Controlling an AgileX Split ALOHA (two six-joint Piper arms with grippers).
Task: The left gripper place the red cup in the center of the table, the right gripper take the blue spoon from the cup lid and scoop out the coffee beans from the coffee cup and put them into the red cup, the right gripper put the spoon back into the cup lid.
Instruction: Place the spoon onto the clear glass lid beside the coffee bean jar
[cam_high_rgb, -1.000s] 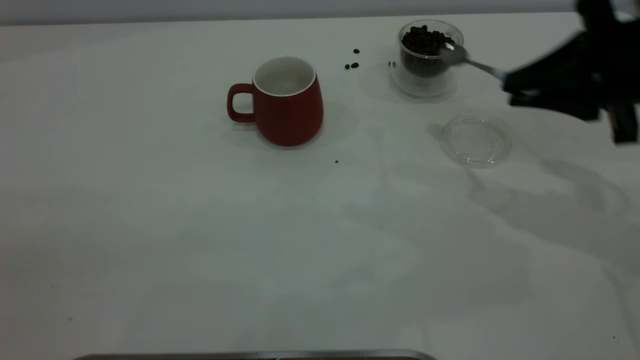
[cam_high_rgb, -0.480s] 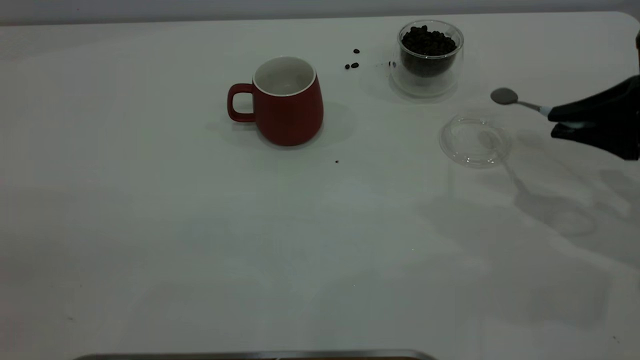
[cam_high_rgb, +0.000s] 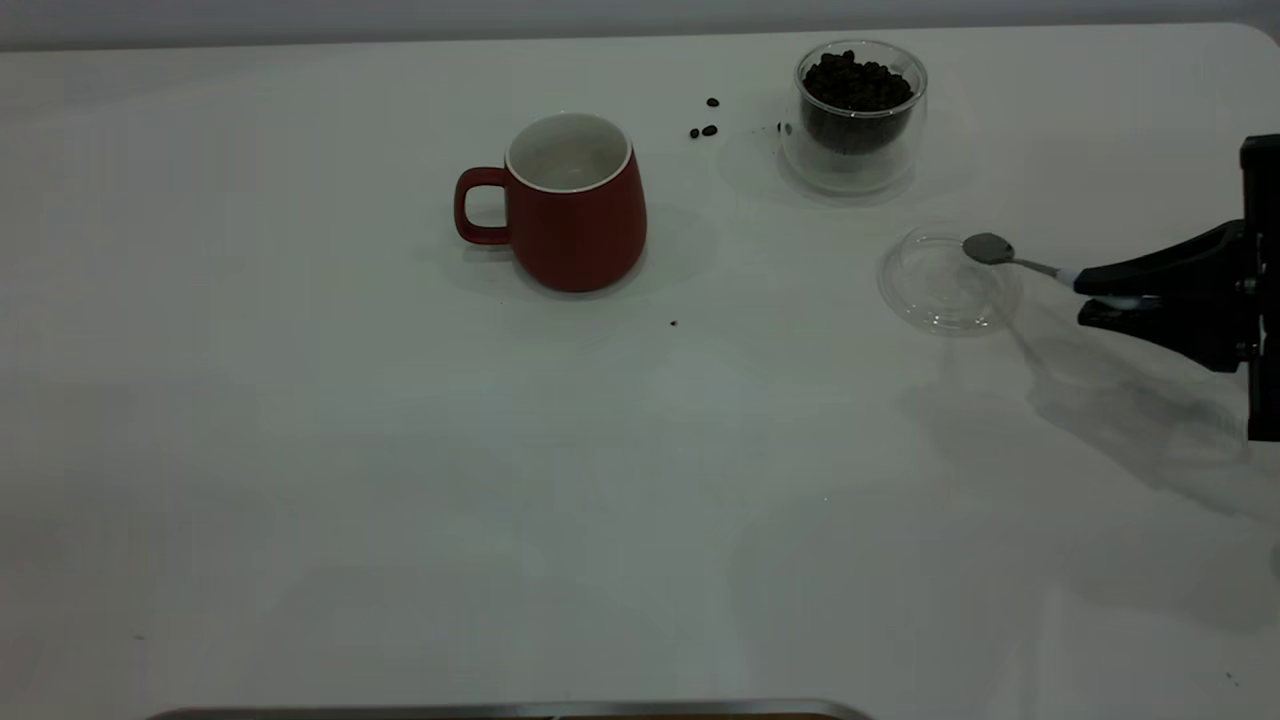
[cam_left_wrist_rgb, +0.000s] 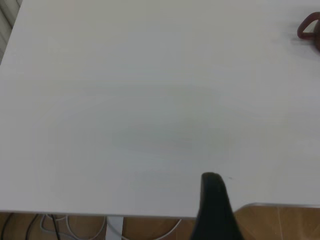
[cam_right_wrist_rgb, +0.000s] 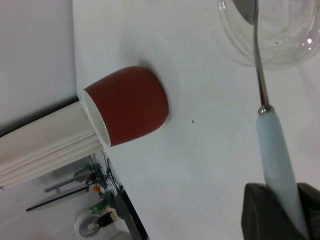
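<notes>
The right pincer (cam_high_rgb: 1085, 297) hung low over the worktop (cam_high_rgb: 400, 480) near its right edge, pressed together on the pale blue handle of the spoon (cam_high_rgb: 1010, 257). The spoon reached out from the fingertips toward the clear lid (cam_high_rgb: 945, 290), and its empty metal bowl sat just over the lid's rim on the side nearest the pincer; whether it touched the lid could not be told. In the right wrist view the fingers (cam_right_wrist_rgb: 260, 212) clamped the handle from both sides, with the spoon's (cam_right_wrist_rgb: 267, 130) thin metal neck running ahead to the lid (cam_right_wrist_rgb: 280, 35).

Beyond the lid, farther from the pincer, stood the glass cup of coffee beans (cam_high_rgb: 858, 110), with a few loose beans (cam_high_rgb: 705, 125) on the worktop beside it. The red cup (cam_high_rgb: 570, 205) stood upright well apart from the pincer, past the lid, its handle pointing away from the pincer and its white inside looking empty.

One finger of the left pincer (cam_left_wrist_rgb: 215, 205) showed in the left wrist view over bare worktop; its state could not be told.
</notes>
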